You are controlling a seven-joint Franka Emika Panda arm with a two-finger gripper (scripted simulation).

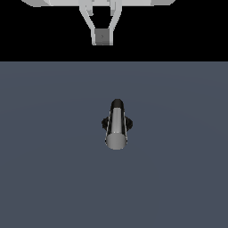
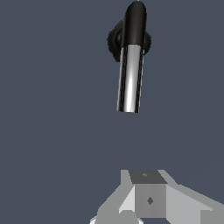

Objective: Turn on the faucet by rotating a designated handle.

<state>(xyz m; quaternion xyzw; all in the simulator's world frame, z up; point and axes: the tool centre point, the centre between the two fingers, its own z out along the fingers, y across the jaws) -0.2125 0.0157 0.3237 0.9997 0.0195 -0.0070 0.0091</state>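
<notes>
the faucet (image 1: 116, 124) stands on a bare slate-grey floor (image 1: 44, 178) against black; end effector (image 1: 102, 38) clenched, well apart.

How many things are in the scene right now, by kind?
Faucet (black base, black elbow, silver handle): 1
Gripper: 1
Total: 2

The faucet (image 1: 116, 124) stands alone near the middle of the slate-grey floor (image 1: 44, 169) in the exterior view. Its black round base (image 1: 129, 122) peeks out at 3 and 9 o'clock from under a black elbow (image 1: 117, 104). The handle (image 1: 116, 131), a straight, shiny silver-grey cylinder, runs from the elbow toward 6 o'clock, its flat end face toward the camera.
</notes>
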